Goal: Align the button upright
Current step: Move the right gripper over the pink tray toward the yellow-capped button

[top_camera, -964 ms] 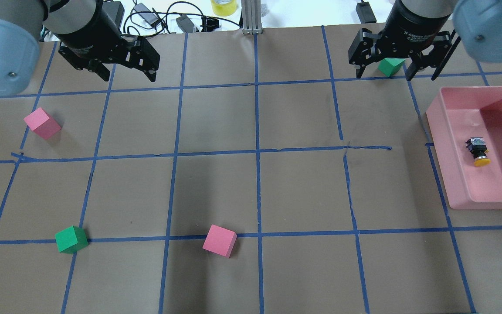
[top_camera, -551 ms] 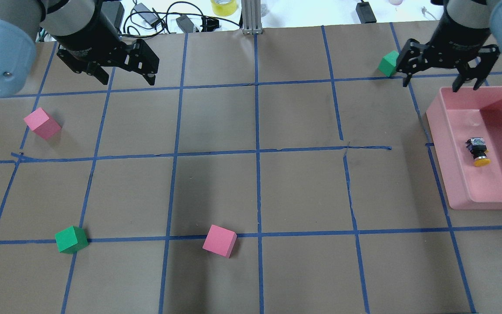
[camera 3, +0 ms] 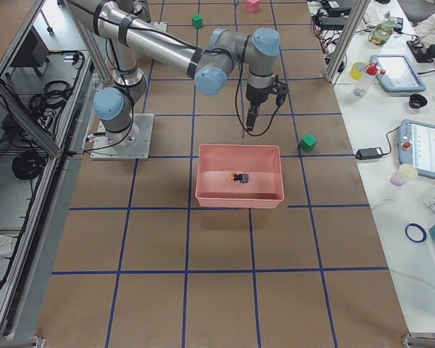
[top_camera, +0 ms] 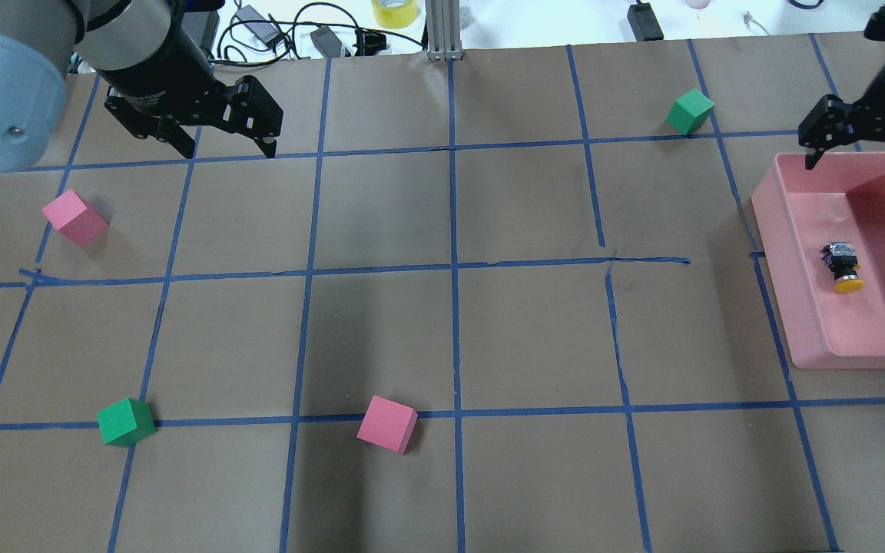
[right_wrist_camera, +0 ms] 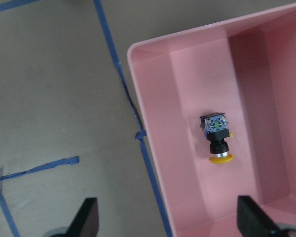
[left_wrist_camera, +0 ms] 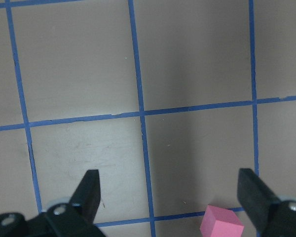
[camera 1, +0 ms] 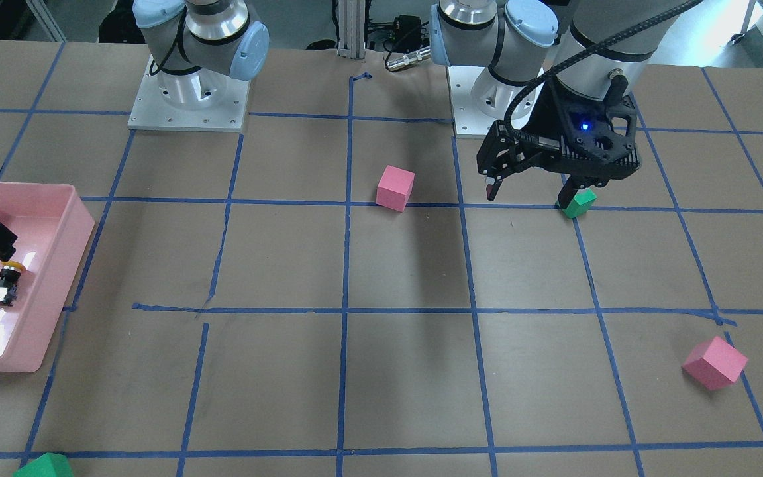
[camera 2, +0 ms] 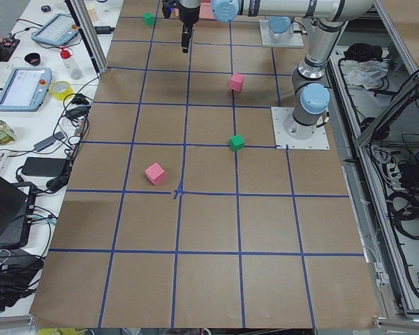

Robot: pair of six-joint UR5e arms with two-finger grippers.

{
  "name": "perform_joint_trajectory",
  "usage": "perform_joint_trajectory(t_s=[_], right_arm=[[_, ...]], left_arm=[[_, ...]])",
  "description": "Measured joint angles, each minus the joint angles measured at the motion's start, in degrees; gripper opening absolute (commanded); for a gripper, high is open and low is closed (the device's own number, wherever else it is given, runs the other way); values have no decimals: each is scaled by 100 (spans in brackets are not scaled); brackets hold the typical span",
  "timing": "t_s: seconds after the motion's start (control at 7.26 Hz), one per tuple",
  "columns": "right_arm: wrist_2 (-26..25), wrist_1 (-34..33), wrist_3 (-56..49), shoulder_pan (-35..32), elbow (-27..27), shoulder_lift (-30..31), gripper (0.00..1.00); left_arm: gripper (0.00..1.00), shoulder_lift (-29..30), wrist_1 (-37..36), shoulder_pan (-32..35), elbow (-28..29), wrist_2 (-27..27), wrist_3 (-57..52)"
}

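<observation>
The button (top_camera: 842, 267) lies on its side in the pink tray (top_camera: 811, 322), yellow cap toward the robot and black-and-silver base away. It also shows in the right wrist view (right_wrist_camera: 216, 138), the front view (camera 1: 4, 285) and the right side view (camera 3: 240, 177). My right gripper (top_camera: 853, 167) is open and empty, raised over the tray's far edge, well apart from the button. In the right wrist view (right_wrist_camera: 168, 222) its fingers straddle the tray's left wall. My left gripper (top_camera: 225, 150) is open and empty, high over the table's left half; it also shows in the left wrist view (left_wrist_camera: 170, 207).
A green cube (top_camera: 690, 111) sits on the table left of the right gripper. A pink cube (top_camera: 74, 217) and a green cube (top_camera: 126, 421) lie on the left, and another pink cube (top_camera: 387, 424) lies near the front middle. Blue tape lines grid the brown paper.
My right gripper has moved right, from above the far green cube to above the tray's far edge, still open. The left gripper has barely shifted. The button has not moved.
</observation>
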State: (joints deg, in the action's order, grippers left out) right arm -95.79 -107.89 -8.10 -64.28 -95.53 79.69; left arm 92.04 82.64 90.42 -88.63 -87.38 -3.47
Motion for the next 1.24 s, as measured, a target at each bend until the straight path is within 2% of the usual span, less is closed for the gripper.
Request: perform_joint_trajectory(t_s=[0.41, 0.96, 1.24], right_arm=[[39, -730, -557, 642, -480, -422, 100], [0, -1376, -726, 706, -678, -1084, 100], [-36, -1480, -1028, 712, -812, -1187, 100]], left_arm=[[100, 22, 56, -39, -3, -53, 7], [100, 12, 33, -48, -3, -64, -54], [100, 4, 25, -50, -5, -74, -79]])
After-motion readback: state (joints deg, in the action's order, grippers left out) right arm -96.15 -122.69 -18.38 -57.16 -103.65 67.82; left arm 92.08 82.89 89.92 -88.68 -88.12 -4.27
